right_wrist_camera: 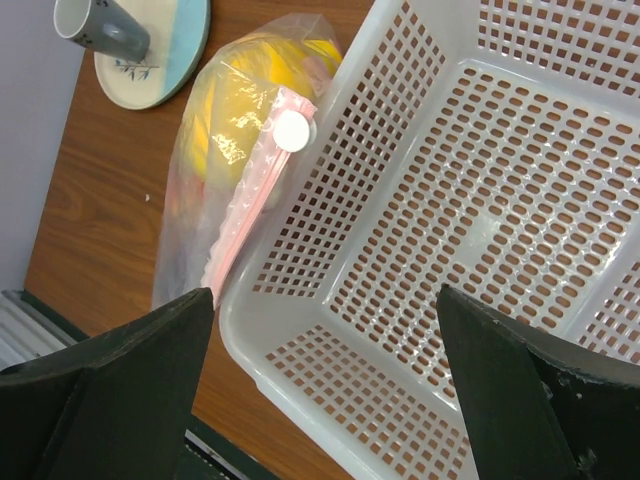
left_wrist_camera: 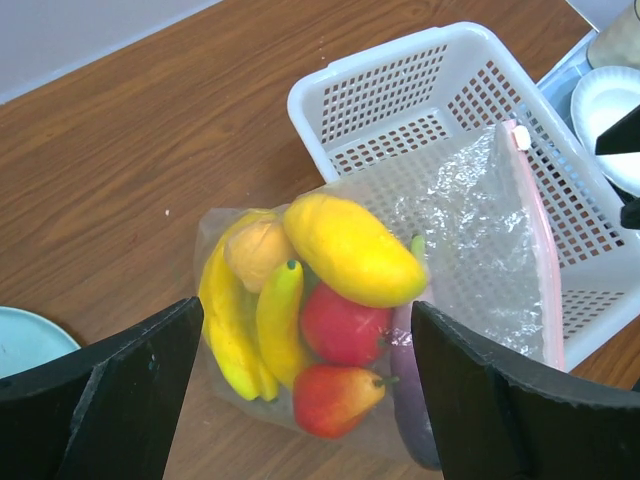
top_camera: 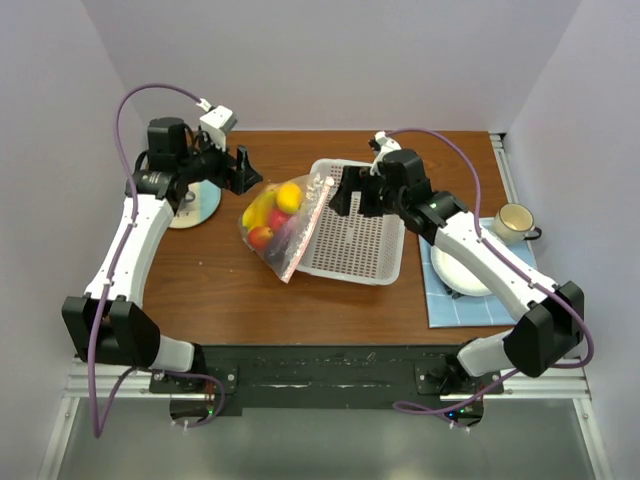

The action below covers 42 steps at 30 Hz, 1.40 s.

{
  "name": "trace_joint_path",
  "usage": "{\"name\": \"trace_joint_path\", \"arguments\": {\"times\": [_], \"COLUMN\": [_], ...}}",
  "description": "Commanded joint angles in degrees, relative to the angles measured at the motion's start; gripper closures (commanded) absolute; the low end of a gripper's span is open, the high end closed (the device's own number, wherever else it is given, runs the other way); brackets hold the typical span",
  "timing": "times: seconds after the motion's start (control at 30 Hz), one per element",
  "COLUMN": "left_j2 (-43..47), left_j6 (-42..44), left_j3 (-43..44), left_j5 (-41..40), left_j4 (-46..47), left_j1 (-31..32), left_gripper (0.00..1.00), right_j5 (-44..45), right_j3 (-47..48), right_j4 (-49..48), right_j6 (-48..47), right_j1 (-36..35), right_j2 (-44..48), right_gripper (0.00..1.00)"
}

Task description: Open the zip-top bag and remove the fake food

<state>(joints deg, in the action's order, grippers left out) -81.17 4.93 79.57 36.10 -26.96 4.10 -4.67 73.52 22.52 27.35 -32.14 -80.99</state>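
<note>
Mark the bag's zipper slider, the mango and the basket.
zipper slider (right_wrist_camera: 291, 130), right wrist view, middle of the white round tab.
mango (left_wrist_camera: 352, 248), left wrist view, middle of its yellow body.
basket (top_camera: 360, 235), top view, bare perforated floor.

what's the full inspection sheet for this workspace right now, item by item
Surface: brown wooden tabletop, with a small white speck near the bag.
Job's things: clear crinkly zip-top bag, pink zipper strip apparently shut, leaning on the basket rim; glossy plastic fake food all inside it.
Clutter: white perforated plastic basket; grey mug on a pale blue plate; cream mug; white dish on a blue checked cloth.
Grippers: left gripper and right gripper both open, holding nothing.
Cables: purple cables looping off both arms, away from the bag.
Surroundings: plain pale walls on three sides.
</note>
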Motion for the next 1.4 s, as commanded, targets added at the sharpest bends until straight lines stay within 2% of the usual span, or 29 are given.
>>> {"name": "trace_joint_path", "arguments": {"times": [0.0,0.13,0.27,0.37,0.63,0.87,1.1,1.37], "left_j2": [-3.11,-4.44,-5.05,-5.58,-10.23,-15.60,-16.74,-15.78], "left_j6": [-1.33,-1.15,-0.89,-0.89,-1.59,-2.03,-1.15,-3.26], "left_j3": [4.18,5.42,5.68,6.39,8.67,11.57,11.49,5.26], "left_j5": [1.43,1.61,1.43,1.52,4.59,5.39,4.86,7.06], "left_j4": [1.30,1.21,2.70,4.10,7.45,8.41,8.59,12.54], "left_j1": [-0.23,-0.23,-0.23,-0.23,-0.32,-0.32,-0.32,0.21], "left_gripper": [0.09,0.10,0.11,0.12,0.12,0.14,0.15,0.18], "right_j5": [-1.31,-3.23,-6.48,-8.77,-12.91,-15.81,-18.97,-19.15], "right_j3": [-0.91,-6.79,-12.94,-14.88,-15.07,-14.63,-16.91,-23.94], "right_j4": [-2.39,-10.09,-18.20,-24.09,-34.54,-39.66,-43.96,-46.07], "right_j6": [0.33,3.40,8.14,10.25,13.51,16.58,18.70,20.54], "right_j1": [-0.03,-0.38,-0.99,-2.13,-2.93,-3.02,-3.02,-3.10], "right_j2": [2.42,3.91,3.30,1.10,-2.76,-6.37,-5.94,0.04], "right_gripper": [0.01,0.02,0.10,0.13,0.14,0.17,0.21,0.21]}}
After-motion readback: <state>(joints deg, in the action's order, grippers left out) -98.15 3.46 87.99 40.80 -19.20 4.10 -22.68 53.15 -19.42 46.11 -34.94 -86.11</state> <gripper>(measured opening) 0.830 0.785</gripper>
